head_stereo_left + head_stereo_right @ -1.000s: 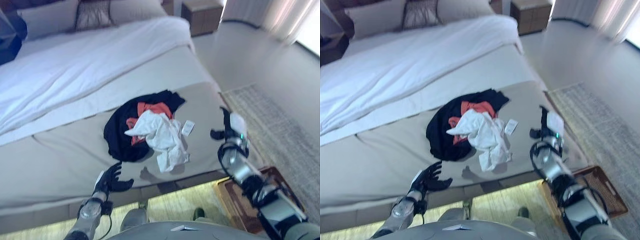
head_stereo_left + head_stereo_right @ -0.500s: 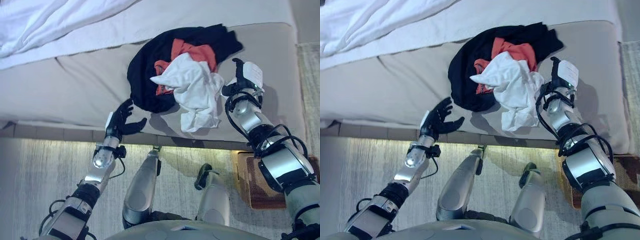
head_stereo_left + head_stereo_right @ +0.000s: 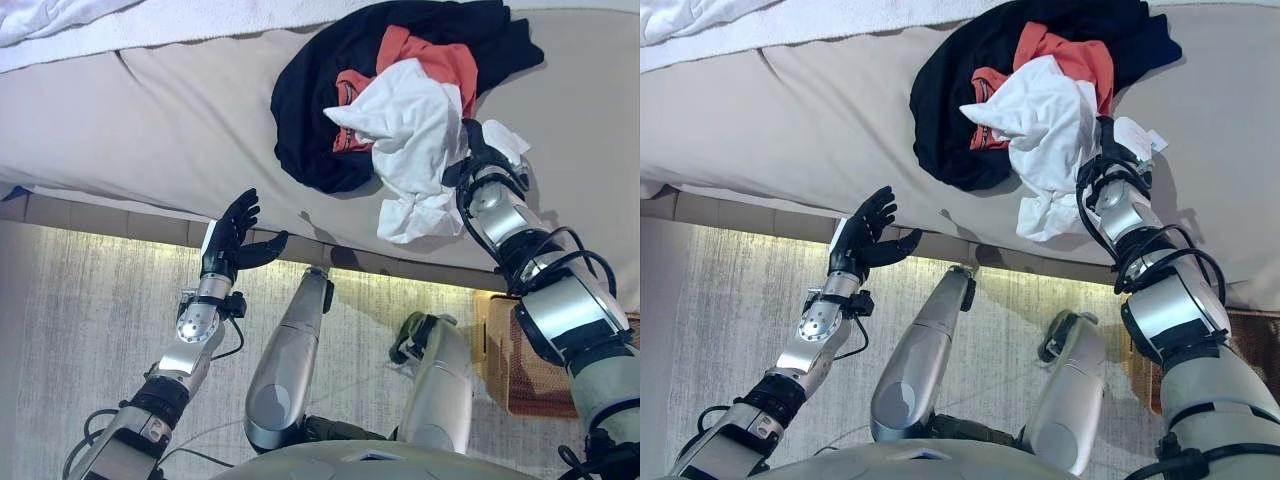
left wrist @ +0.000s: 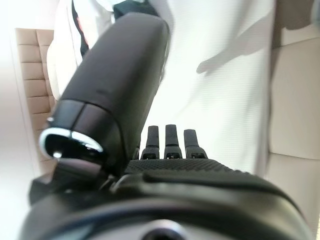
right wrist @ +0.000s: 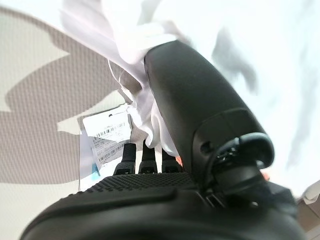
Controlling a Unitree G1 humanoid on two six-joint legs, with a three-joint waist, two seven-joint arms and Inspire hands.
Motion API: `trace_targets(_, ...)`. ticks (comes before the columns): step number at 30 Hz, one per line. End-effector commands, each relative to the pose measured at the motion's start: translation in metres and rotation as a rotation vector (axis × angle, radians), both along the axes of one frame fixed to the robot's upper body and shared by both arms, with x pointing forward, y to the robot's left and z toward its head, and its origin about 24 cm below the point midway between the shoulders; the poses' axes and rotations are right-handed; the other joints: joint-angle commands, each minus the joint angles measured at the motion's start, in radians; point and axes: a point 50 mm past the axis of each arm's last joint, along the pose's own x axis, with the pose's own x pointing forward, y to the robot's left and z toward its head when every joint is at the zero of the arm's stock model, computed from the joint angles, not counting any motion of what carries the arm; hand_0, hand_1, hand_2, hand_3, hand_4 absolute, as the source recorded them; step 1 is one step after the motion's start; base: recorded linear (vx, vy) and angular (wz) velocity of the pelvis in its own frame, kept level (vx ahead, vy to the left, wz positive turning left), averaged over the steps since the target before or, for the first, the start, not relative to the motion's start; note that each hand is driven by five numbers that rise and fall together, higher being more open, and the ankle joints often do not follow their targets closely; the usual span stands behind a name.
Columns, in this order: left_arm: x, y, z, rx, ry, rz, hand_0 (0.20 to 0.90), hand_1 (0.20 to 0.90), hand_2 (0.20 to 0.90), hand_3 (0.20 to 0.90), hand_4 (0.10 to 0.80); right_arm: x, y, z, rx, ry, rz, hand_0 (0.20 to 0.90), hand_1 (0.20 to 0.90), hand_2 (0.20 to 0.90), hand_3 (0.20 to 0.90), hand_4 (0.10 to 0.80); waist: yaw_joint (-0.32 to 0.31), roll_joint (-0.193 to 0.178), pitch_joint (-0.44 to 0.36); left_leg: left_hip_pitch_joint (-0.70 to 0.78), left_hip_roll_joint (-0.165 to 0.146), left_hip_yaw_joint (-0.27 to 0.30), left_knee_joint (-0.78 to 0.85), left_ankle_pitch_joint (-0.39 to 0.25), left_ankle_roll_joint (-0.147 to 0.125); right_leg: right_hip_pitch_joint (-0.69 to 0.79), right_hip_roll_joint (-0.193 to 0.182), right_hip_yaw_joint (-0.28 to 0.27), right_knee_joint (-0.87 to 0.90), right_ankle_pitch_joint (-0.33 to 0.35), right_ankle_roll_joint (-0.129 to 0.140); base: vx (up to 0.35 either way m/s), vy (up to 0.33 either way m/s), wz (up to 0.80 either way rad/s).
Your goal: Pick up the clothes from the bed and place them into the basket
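Nearest, the left hand [image 3: 228, 233] hovers open-fingered over the bed [image 3: 150, 110] edge. The basket [image 3: 522, 370] sits on the floor at right. The right hand [image 3: 1106, 150] touches the clothes [image 3: 400, 90] heap; its grip is unclear. Open mattress lies left.

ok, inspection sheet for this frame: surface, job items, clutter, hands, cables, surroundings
Surface: bed with a beige cover; white bedding at its far edge.
Job's things: pile of clothes on the bed: black garment, orange-red garment, white garment on top. Basket on the floor, right of the robot, partly hidden.
Clutter: white tag on the bed beside the right hand.
Hands: left hand open, at the bed's near edge, holding nothing; right hand against the white garment, grip unclear.
Cables: black ones along both of the robot's arms.
Surroundings: pale floor.
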Motion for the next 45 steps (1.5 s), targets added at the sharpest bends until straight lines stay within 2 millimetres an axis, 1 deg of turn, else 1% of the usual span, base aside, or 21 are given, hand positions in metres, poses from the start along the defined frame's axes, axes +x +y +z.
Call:
trace_targets(1, 0.001, -0.005, 0.042, -0.065, -0.236, -0.029, 0.9, 0.9, 0.9, 0.9, 0.8, 0.009, 0.023, 0.021, 0.051, -0.031, 0.108, 0.9, 0.9, 0.9, 0.9, 0.8, 0.034, 0.028, -0.019, 0.035, -0.06, 0.074, 0.196, -0.238, 0.083, -0.032, 0.087, 0.012, 0.001, 0.095, -0.068, -0.011, -0.012, 0.04)
trace_targets(2, 0.001, -0.006, 0.043, -0.061, -0.239, -0.038, 0.9, 0.9, 0.9, 0.9, 0.8, 0.009, 0.024, 0.018, 0.072, -0.02, 0.106, 0.9, 0.9, 0.9, 0.9, 0.8, 0.037, 0.03, -0.019, 0.026, -0.063, 0.072, 0.204, -0.238, 0.083, -0.04, 0.086, 0.011, 0.007, 0.094, -0.068, 0.0, 0.0, 0.0)
trace_targets(8, 0.001, -0.011, 0.045, -0.066, -0.252, -0.049, 0.9, 0.9, 0.9, 0.9, 0.8, 0.012, 0.029, 0.017, 0.167, 0.004, 0.122, 0.9, 0.9, 0.9, 0.9, 0.8, 0.047, 0.046, -0.019, -0.018, -0.074, 0.069, 0.259, -0.252, 0.088, -0.085, 0.085, 0.013, 0.056, 0.076, -0.077, 0.0, 0.0, 0.0)
trace_targets(9, 0.0, -0.011, 0.044, -0.066, -0.251, -0.048, 0.9, 0.9, 0.9, 0.9, 0.8, 0.013, 0.029, 0.018, 0.184, 0.0, 0.125, 0.756, 0.756, 0.756, 0.733, 0.633, 0.047, 0.047, -0.019, -0.02, -0.075, 0.069, 0.264, -0.254, 0.088, -0.087, 0.085, 0.012, 0.061, 0.074, -0.078, 0.0, 0.0, 0.0)
trace_targets(10, 0.0, -0.01, 0.044, -0.064, -0.248, -0.049, 0.9, 0.9, 0.9, 0.9, 0.8, 0.013, 0.03, 0.018, 0.196, -0.009, 0.125, 0.535, 0.535, 0.535, 0.475, 0.375, 0.048, 0.047, -0.019, -0.02, -0.076, 0.069, 0.268, -0.255, 0.088, -0.086, 0.084, 0.011, 0.064, 0.073, -0.078, 0.0, 0.0, 0.0)
trace_targets(11, -0.001, -0.01, 0.043, -0.061, -0.244, -0.051, 0.9, 0.9, 0.9, 0.9, 0.8, 0.013, 0.03, 0.019, 0.207, -0.02, 0.123, 0.349, 0.349, 0.349, 0.258, 0.158, 0.048, 0.047, -0.019, -0.019, -0.076, 0.068, 0.271, -0.256, 0.086, -0.085, 0.085, 0.011, 0.066, 0.073, -0.077, 0.0, 0.0, 0.0)
trace_targets(12, -0.001, -0.01, 0.042, -0.057, -0.242, -0.051, 0.9, 0.9, 0.9, 0.9, 0.8, 0.013, 0.03, 0.018, 0.213, -0.033, 0.119, 0.3, 0.3, 0.3, 0.2, 0.1, 0.049, 0.047, -0.019, -0.018, -0.077, 0.067, 0.277, -0.258, 0.085, -0.083, 0.084, 0.011, 0.069, 0.071, -0.077, 0.0, 0.0, 0.0)
trace_targets(15, -0.003, -0.009, 0.041, -0.045, -0.241, -0.052, 0.9, 0.9, 0.9, 0.9, 0.8, 0.012, 0.03, 0.017, 0.227, -0.056, 0.11, 0.3, 0.3, 0.3, 0.2, 0.1, 0.048, 0.045, -0.019, -0.001, -0.074, 0.067, 0.271, -0.258, 0.085, -0.064, 0.081, 0.007, 0.063, 0.075, -0.075, 0.0, -0.007, 0.01)
trace_targets(21, -0.004, -0.005, 0.04, -0.021, -0.244, -0.042, 0.9, 0.9, 0.9, 0.9, 0.8, 0.008, 0.026, 0.013, 0.265, -0.077, 0.093, 0.3, 0.3, 0.3, 0.2, 0.1, 0.038, 0.028, -0.019, 0.085, -0.055, 0.07, 0.218, -0.244, 0.082, 0.023, 0.077, 0.0, 0.005, 0.1, -0.063, 0.002, -0.002, -0.01)
trace_targets(23, -0.002, -0.003, 0.04, -0.014, -0.24, -0.034, 0.9, 0.9, 0.9, 0.9, 0.8, 0.006, 0.023, 0.007, 0.289, -0.078, 0.078, 0.3, 0.3, 0.3, 0.2, 0.1, 0.03, 0.015, -0.019, 0.147, -0.041, 0.073, 0.174, -0.236, 0.079, 0.079, 0.076, 0.0, -0.033, 0.114, -0.054, 0.042, -0.008, 0.02)
trace_targets(27, -0.001, -0.001, 0.041, 0.001, -0.238, -0.021, 0.9, 0.9, 0.9, 0.9, 0.8, 0.003, 0.018, 0.002, 0.315, -0.08, 0.045, 0.3, 0.3, 0.3, 0.2, 0.1, 0.017, -0.01, -0.028, 0.252, -0.009, 0.081, 0.087, -0.217, 0.074, 0.179, 0.074, -0.001, -0.123, 0.144, -0.04, 0.03, -0.001, -0.01)
trace_targets(28, -0.001, -0.001, 0.04, 0.006, -0.235, -0.017, 0.9, 0.9, 0.9, 0.9, 0.8, 0.002, 0.016, 0.0, 0.32, -0.077, 0.038, 0.3, 0.3, 0.3, 0.2, 0.1, 0.012, -0.018, -0.045, 0.269, -0.001, 0.084, 0.044, -0.186, 0.075, 0.198, 0.076, -0.008, -0.168, 0.174, -0.045, 0.023, -0.002, -0.08)
trace_targets(31, 0.0, 0.0, 0.038, 0.026, -0.214, -0.01, 0.9, 0.9, 0.9, 0.9, 0.8, -0.003, 0.009, -0.008, 0.337, -0.068, 0.012, 0.3, 0.3, 0.3, 0.2, 0.1, 0.003, -0.044, -0.085, 0.349, 0.02, 0.086, -0.042, -0.166, 0.068, 0.282, 0.082, -0.011, -0.271, 0.204, -0.035, 0.069, -0.02, -0.15)
trace_targets(34, 0.001, 0.001, 0.036, 0.045, -0.194, -0.007, 0.9, 0.9, 0.9, 0.9, 0.8, -0.006, -0.001, -0.01, 0.349, -0.065, -0.018, 0.3, 0.3, 0.3, 0.2, 0.1, -0.007, -0.064, -0.124, 0.425, 0.039, 0.097, -0.124, -0.146, 0.057, 0.363, 0.096, -0.015, -0.374, 0.228, -0.03, 0.097, -0.023, -0.14)
trace_targets(38, 0.0, 0.005, 0.03, 0.066, -0.151, 0.01, 0.9, 0.9, 0.9, 0.9, 0.8, -0.012, -0.017, -0.012, 0.338, -0.054, -0.051, 0.3, 0.3, 0.3, 0.2, 0.1, -0.03, -0.091, -0.197, 0.539, 0.069, 0.122, -0.244, -0.119, 0.04, 0.487, 0.117, -0.021, -0.536, 0.267, -0.024, 0.137, -0.018, -0.16)
trace_targets(43, -0.003, 0.007, 0.022, 0.085, -0.105, 0.007, 0.9, 0.9, 0.9, 0.9, 0.8, -0.018, -0.031, -0.012, 0.33, -0.039, -0.087, 0.3, 0.3, 0.3, 0.2, 0.1, -0.046, -0.105, -0.265, 0.655, 0.086, 0.146, -0.37, -0.091, 0.027, 0.599, 0.141, -0.02, -0.682, 0.3, -0.015, 0.128, -0.006, -0.16)
trace_targets(45, -0.004, 0.008, 0.019, 0.096, -0.093, 0.0, 0.9, 0.9, 0.9, 0.9, 0.8, -0.021, -0.039, -0.007, 0.312, -0.061, -0.11, 0.3, 0.3, 0.3, 0.2, 0.1, -0.052, -0.108, -0.293, 0.69, 0.089, 0.152, -0.417, -0.076, 0.022, 0.632, 0.149, -0.02, -0.732, 0.315, -0.011, 0.106, 0.002, -0.11)
